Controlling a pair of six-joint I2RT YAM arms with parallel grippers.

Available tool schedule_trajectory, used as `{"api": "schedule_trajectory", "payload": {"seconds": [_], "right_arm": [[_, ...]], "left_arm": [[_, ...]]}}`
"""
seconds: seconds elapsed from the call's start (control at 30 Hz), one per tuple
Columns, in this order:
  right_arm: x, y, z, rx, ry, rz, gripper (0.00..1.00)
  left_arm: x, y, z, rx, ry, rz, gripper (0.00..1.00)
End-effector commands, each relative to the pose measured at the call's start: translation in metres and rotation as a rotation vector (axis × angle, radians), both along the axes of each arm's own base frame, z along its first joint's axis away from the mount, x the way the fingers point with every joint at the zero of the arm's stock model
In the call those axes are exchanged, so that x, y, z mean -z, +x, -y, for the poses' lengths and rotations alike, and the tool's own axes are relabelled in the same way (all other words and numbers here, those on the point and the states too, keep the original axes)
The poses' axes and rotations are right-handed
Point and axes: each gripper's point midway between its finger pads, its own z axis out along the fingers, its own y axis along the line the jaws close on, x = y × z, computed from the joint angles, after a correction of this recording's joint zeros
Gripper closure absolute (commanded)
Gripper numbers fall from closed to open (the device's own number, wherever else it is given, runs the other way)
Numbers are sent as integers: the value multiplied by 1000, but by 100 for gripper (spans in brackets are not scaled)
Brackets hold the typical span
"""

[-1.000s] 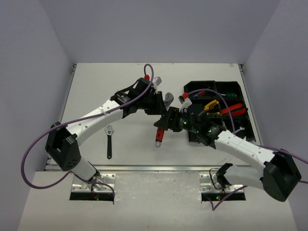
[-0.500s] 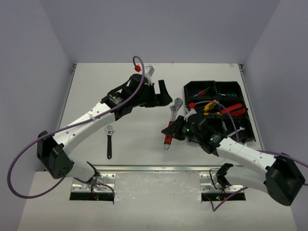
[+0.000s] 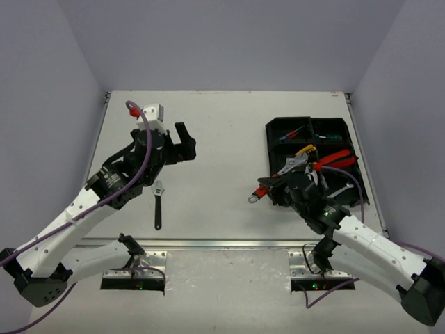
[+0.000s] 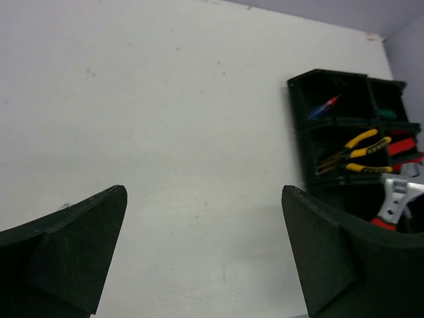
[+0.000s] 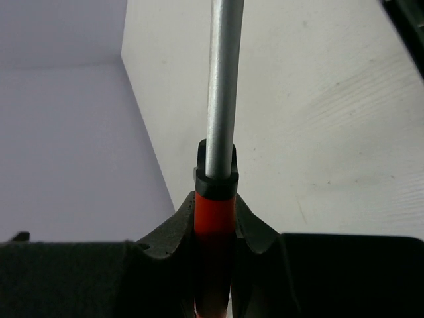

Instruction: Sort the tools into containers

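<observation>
Left gripper (image 4: 204, 193) wide; right gripper (image 5: 214, 202) on wrench (image 5: 220, 79)

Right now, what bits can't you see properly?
- Right wrist view: the head of the red-handled wrench, cut off by the top edge.
- Left wrist view: the right side of the tray, cut off by the picture edge and a finger.
- Top view: the tray's near-left compartments, covered by the right arm.

My left end effector (image 3: 186, 142) gapes wide, wrist raised; my right end effector (image 5: 214, 207) is clamped on the red-handled wrench (image 5: 220, 99).
</observation>
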Motion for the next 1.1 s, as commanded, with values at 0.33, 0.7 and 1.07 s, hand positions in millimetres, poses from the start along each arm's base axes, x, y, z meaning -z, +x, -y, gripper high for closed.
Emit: {"api": "schedule_trajectory", "payload": {"seconds": [0.33,0.7,1.07], "right_arm": [[21,45,70,468,74,-211,100],[33,43,62,475,28,-321,100],[46,39,57,474,12,-359,100]], "left_arm": [[74,-26,-54,-79,237,-71,0],[88,-28,-46,-38,222,-81,0],[86,-32,-48,-32,200,-69,0]]}}
